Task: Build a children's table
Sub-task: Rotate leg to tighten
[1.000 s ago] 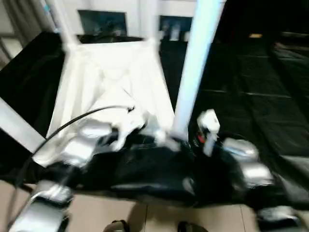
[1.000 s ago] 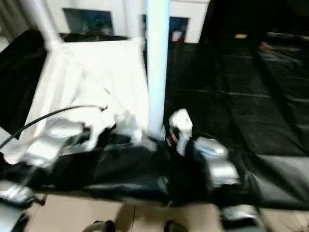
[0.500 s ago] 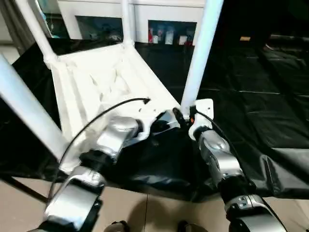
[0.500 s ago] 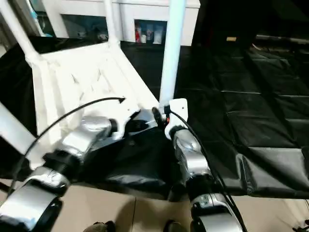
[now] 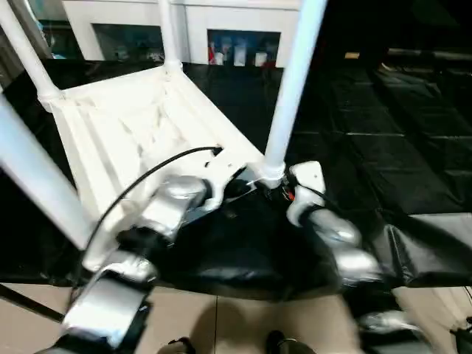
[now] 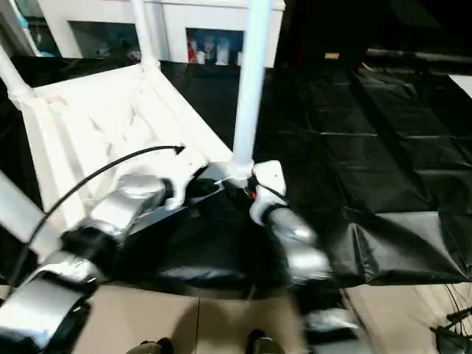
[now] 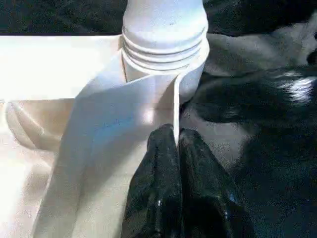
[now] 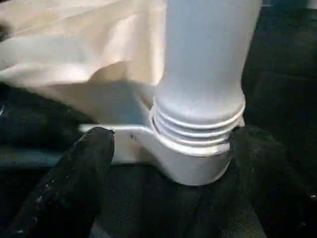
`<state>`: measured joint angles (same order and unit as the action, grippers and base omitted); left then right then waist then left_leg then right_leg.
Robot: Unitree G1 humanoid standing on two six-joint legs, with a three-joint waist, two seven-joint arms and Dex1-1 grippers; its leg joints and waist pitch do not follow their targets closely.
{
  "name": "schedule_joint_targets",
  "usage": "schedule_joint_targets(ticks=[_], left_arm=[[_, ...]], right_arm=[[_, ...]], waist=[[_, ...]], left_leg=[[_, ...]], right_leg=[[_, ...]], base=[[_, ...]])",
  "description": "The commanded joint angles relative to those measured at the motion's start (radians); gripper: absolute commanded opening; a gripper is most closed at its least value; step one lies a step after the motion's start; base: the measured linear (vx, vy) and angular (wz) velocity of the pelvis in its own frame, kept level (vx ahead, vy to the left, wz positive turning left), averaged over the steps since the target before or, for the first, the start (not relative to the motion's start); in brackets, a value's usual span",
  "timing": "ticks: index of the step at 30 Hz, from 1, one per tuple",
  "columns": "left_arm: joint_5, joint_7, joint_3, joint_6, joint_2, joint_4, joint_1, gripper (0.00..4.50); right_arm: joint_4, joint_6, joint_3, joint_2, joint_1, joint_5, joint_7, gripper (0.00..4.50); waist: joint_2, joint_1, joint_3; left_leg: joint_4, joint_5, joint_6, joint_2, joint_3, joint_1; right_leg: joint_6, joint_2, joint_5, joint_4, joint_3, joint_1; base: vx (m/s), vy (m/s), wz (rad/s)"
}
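The white table top (image 5: 133,125) lies upside down on a black sheet, ribbed underside up. Legs stand in its sockets: one at the near right corner (image 5: 291,81), two at the back (image 5: 168,33), and one at the near left (image 5: 33,177). My left gripper (image 7: 177,144) is shut on the thin rim of the top (image 7: 99,129), right beside the near right corner socket (image 7: 166,54). My right gripper (image 8: 176,136) is open. Its fingers (image 8: 84,168) stand on either side of that socket (image 8: 198,163), where the leg's ridged base (image 8: 203,109) is seated.
A white cabinet with glass doors (image 5: 243,29) stands behind the table. The black sheet (image 5: 383,133) spreads far to the right, with a folded edge (image 5: 420,251) near me. Beige floor (image 5: 221,324) shows below the sheet.
The camera has shifted. My right forearm has swung lower and outward, with its gripper still at the corner socket. My left gripper keeps its hold on the rim.
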<state>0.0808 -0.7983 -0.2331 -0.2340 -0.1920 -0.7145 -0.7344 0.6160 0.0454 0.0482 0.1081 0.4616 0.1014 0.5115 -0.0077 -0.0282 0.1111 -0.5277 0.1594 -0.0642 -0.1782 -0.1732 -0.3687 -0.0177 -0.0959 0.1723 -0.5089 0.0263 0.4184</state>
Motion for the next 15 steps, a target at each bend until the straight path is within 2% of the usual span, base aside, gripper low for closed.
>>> schedule_joint_targets(ticks=[1,2,3,4,6,7,8,11,12,14,15], left_arm=[[0.020,-0.116,-0.089,0.000,-0.015,-0.043,0.079,0.00],[0.016,-0.147,-0.101,0.000,-0.026,-0.025,0.090,0.00],[0.016,-0.147,-0.101,0.000,-0.026,-0.025,0.090,0.00],[0.014,-0.167,-0.108,0.000,-0.034,-0.014,0.098,0.00],[-0.001,-0.237,-0.126,0.024,-0.059,0.026,0.125,0.00],[-0.003,-0.247,-0.129,0.026,-0.063,0.032,0.129,0.00],[-0.017,-0.315,-0.145,0.036,-0.091,0.080,0.157,0.00],[-0.035,-0.386,-0.163,0.033,-0.128,0.148,0.186,0.00],[-0.040,-0.412,-0.168,0.030,-0.142,0.174,0.197,0.00],[-0.046,-0.444,-0.171,0.024,-0.164,0.218,0.213,0.00],[-0.048,-0.450,-0.171,0.022,-0.170,0.230,0.217,0.00]], right_arm=[[-0.046,-0.018,0.019,0.021,-0.024,0.044,0.129,3.93],[-0.069,-0.011,0.023,0.045,-0.034,0.058,0.181,3.93],[-0.069,-0.011,0.023,0.045,-0.034,0.058,0.181,3.93],[-0.085,-0.006,0.026,0.061,-0.040,0.067,0.216,3.93],[-0.126,-0.001,0.031,0.104,-0.055,0.097,0.300,3.93],[-0.131,0.000,0.031,0.109,-0.057,0.101,0.311,3.93],[-0.162,0.001,0.036,0.144,-0.066,0.129,0.386,3.93],[-0.184,-0.002,0.050,0.177,-0.073,0.145,0.459,3.93],[-0.189,-0.005,0.053,0.186,-0.074,0.147,0.486,3.93],[-0.199,-0.004,0.064,0.199,-0.077,0.141,0.528,3.93],[-0.202,-0.003,0.068,0.204,-0.078,0.139,0.540,3.93]], waist=[[0.002,-0.005,-0.038],[-0.003,-0.008,-0.039],[-0.003,-0.011,-0.040],[0.006,-0.015,-0.039],[0.001,-0.017,-0.041],[0.001,-0.017,-0.041],[0.002,-0.021,-0.041],[0.002,-0.025,-0.046],[0.004,-0.029,-0.048],[0.002,-0.031,-0.048],[0.005,-0.037,-0.051]], left_leg=[[0.084,0.497,0.040,-0.037,0.018,0.011],[0.081,0.493,0.044,-0.039,0.012,0.014],[0.080,0.484,0.045,-0.040,0.011,0.014],[0.079,0.472,0.043,-0.040,0.007,0.017],[0.076,0.471,0.043,-0.040,0.005,0.019],[0.077,0.457,0.045,-0.041,0.006,0.015],[0.076,0.445,0.048,-0.042,0.005,0.016],[0.071,0.386,0.060,-0.043,-0.001,0.012],[0.068,0.372,0.065,-0.047,-0.004,0.018],[0.063,0.352,0.072,-0.047,-0.011,0.021],[0.059,0.331,0.078,-0.048,-0.017,0.028]], right_leg=[[0.113,-0.043,0.538,0.063,-0.015,-0.025],[0.131,-0.040,0.501,0.062,-0.017,-0.022],[0.142,-0.042,0.482,0.059,-0.018,-0.024],[0.171,-0.040,0.450,0.053,-0.020,-0.020],[0.172,-0.039,0.455,0.052,-0.020,-0.026],[0.173,-0.040,0.446,0.049,-0.022,-0.028],[0.178,-0.039,0.439,0.048,-0.023,-0.027],[0.204,-0.038,0.367,0.034,-0.027,-0.032],[0.215,-0.038,0.343,0.031,-0.032,-0.027],[0.233,-0.032,0.303,0.024,-0.036,-0.025],[0.244,-0.030,0.268,0.020,-0.038,-0.022]], base=[[0.000,0.000,0.00],[0.000,0.000,0.00],[0.000,0.000,0.00],[0.000,0.000,0.00],[0.000,0.000,0.00],[0.000,0.000,0.00],[0.000,0.000,0.00],[0.019,-0.007,0.03],[0.056,-0.022,0.08],[0.077,-0.028,0.15],[0.080,-0.029,0.16]])
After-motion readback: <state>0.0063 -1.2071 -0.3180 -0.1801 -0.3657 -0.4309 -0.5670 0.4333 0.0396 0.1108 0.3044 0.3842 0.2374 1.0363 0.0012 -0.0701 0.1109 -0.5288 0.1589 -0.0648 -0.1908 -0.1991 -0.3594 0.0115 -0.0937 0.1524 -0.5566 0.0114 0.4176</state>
